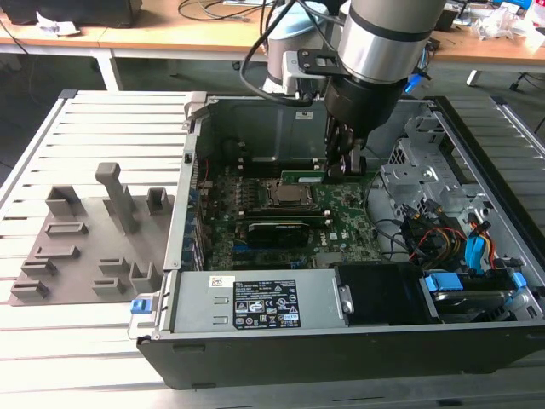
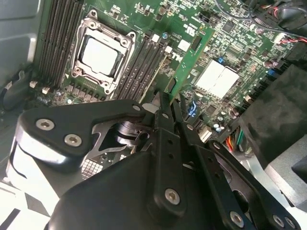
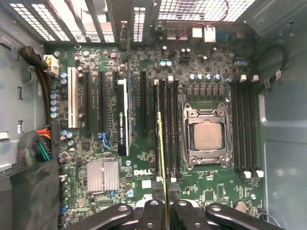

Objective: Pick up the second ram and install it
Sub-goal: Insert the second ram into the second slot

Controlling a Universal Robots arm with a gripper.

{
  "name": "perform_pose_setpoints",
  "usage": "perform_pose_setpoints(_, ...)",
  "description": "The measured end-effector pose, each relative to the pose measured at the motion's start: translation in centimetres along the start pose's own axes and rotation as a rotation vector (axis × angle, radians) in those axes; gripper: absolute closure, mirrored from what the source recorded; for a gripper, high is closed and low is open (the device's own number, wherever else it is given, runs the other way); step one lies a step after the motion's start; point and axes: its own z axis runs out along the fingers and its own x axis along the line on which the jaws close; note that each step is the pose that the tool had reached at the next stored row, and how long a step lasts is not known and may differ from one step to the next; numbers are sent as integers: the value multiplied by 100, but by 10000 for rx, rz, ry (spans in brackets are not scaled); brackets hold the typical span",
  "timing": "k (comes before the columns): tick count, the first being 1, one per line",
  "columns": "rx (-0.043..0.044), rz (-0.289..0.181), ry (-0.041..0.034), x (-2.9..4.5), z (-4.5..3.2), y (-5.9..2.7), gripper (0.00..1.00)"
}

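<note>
A: What do the jaws have?

B: They are closed on the second ram (image 2: 188, 60). In the second wrist view the gripper (image 2: 167, 106) pinches one end of that narrow green stick at mid-frame, and the stick runs away toward the upper right of the frame, its flat face tilted to the camera.

A: And from above?

B: In the first wrist view the stick (image 3: 162, 158) is seen edge-on, a thin yellowish line rising from the fingers (image 3: 152, 214) at the bottom centre. It runs parallel to the memory slots (image 3: 169, 124) just left of the CPU socket (image 3: 208, 135), over or right beside them. I judge it is held on edge like that so its contact edge can meet a slot squarely. Whether it is already seated, I cannot tell.

A: Where is that in the case?

B: In the exterior view the gripper (image 1: 345, 162) reaches down into the open computer case (image 1: 477, 145), above centre of the frame, over the motherboard (image 1: 349, 217) just behind the socket. A black card (image 1: 277, 232) sits below it in the frame, clear of the arm. The grey parts tray (image 1: 81, 247) lies at the frame's left.
</note>
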Motion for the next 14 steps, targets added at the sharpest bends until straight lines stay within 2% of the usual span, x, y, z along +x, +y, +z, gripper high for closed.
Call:
perform_pose_setpoints(4,0,-1,-9,-96,34,70,86)
perform_pose_setpoints(10,-1,0,-7,-102,78,122,86)
perform_pose_setpoints(14,0,-1,-9,-97,141,131,86)
